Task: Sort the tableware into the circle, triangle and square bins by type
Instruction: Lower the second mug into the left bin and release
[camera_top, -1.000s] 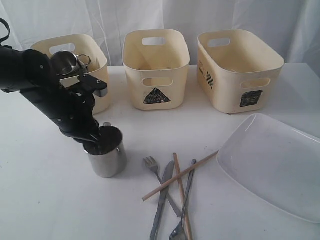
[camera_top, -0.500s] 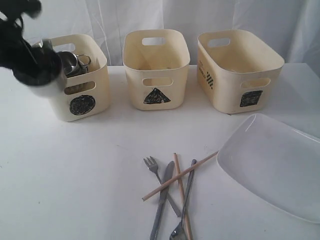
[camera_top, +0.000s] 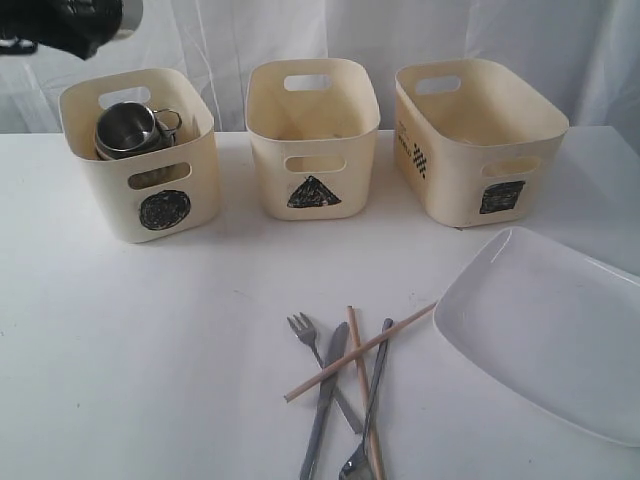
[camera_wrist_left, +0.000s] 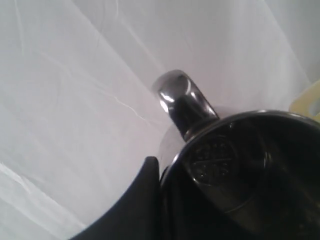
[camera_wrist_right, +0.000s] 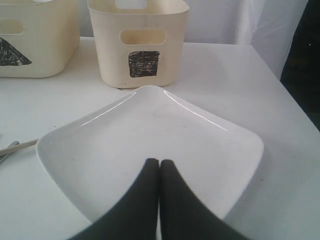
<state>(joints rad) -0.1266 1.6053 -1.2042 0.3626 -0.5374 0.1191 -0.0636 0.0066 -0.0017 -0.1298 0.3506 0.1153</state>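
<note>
My left gripper (camera_top: 85, 22) hangs at the top left corner, above and behind the circle bin (camera_top: 140, 165), shut on the wall of a steel mug (camera_wrist_left: 240, 165) whose handle (camera_wrist_left: 181, 100) sticks out; one finger (camera_wrist_left: 142, 200) lies outside the rim, the other is hidden. Another steel mug (camera_top: 128, 128) lies in the circle bin. The triangle bin (camera_top: 312, 140) and square bin (camera_top: 475, 140) stand to its right. Fork (camera_top: 303, 328), knife (camera_top: 322, 405), spoon (camera_top: 374, 385) and two chopsticks (camera_top: 400, 325) lie crossed at the front. My right gripper (camera_wrist_right: 159, 162) is shut and empty over the white plate (camera_wrist_right: 150, 125).
A white curtain hangs behind the bins. The plate (camera_top: 545, 325) lies at the right front of the white table (camera_top: 120, 360), close to its edge. In the right wrist view the table's right edge (camera_wrist_right: 280, 80) runs beside the square bin (camera_wrist_right: 140, 45).
My left gripper closed on the mug on the table, then lifted it up and back to the left, to the top corner above the circle bin. The right gripper stayed still.
</note>
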